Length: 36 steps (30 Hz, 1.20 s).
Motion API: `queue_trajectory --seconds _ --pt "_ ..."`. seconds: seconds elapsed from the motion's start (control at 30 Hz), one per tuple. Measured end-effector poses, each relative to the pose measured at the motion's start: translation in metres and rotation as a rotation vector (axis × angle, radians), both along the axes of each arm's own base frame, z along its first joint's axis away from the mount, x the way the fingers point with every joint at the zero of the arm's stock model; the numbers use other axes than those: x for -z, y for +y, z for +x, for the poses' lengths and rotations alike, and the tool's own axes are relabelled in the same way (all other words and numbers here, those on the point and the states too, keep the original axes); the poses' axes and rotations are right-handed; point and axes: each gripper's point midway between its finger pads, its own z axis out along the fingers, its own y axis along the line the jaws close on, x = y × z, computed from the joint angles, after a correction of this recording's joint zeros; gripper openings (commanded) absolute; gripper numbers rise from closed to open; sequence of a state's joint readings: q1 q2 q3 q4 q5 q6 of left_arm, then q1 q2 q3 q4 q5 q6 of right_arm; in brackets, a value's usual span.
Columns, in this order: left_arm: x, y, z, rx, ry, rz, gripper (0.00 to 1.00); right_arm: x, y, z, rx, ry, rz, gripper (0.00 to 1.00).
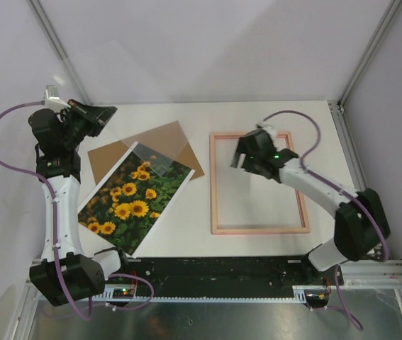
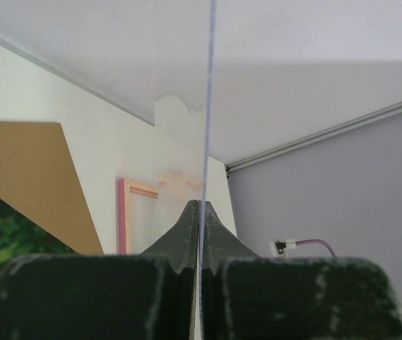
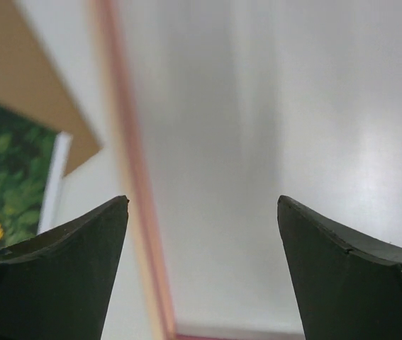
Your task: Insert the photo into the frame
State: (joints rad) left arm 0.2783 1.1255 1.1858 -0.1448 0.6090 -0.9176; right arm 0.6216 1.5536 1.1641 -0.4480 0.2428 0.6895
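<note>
One clear pane clamped in left jaws (over photo, brown board) | right jaws apart; above frame

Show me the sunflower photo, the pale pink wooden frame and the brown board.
Rectangular sunflower photo print (image 1: 133, 205), top view, flowery middle.
Pale pink thin-railed wooden frame (image 1: 257, 229), top view, near rail.
Flat brown backing board (image 1: 184, 154), top view, bare right corner.
</note>
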Motion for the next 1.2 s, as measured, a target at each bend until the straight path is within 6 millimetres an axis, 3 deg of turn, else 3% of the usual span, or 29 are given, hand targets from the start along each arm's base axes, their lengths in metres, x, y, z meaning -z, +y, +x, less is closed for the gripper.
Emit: queue_trajectory --seconds 0.1,0.23,0.33,0.5,0.63,0.77,0.93,1.2 --pt "0.000 -0.001 -0.001 0.007 0.001 -0.002 0.00 0.004 -0.071 0.005 0.134 -0.011 -0.052 0.92" --pt "-0.001 -0.005 -0.003 0.029 0.001 -0.011 0.00 0.034 -0.160 -0.006 0.311 0.055 -0.134 0.94" --pt "-0.003 -0.008 -0.004 0.049 -0.004 -0.018 0.00 0.049 -0.200 -0.015 0.395 0.103 -0.173 0.94" --pt "-0.008 -0.013 -0.007 0.080 -0.022 -0.022 0.00 0.061 -0.237 -0.022 0.476 0.135 -0.188 0.95" --pt "-0.011 -0.016 -0.008 0.104 -0.038 -0.021 0.00 0.075 -0.250 -0.027 0.505 0.160 -0.170 0.95" --pt "-0.010 -0.019 -0.009 0.120 -0.041 -0.024 0.00 0.092 -0.248 -0.034 0.495 0.195 -0.139 0.96" --pt "-0.007 -0.025 -0.010 0.147 -0.037 -0.026 0.00 0.109 -0.229 -0.044 0.433 0.225 -0.101 0.95" --pt "0.001 -0.049 -0.008 0.236 -0.016 -0.034 0.00 0.107 -0.185 -0.046 0.303 0.170 -0.075 0.92"
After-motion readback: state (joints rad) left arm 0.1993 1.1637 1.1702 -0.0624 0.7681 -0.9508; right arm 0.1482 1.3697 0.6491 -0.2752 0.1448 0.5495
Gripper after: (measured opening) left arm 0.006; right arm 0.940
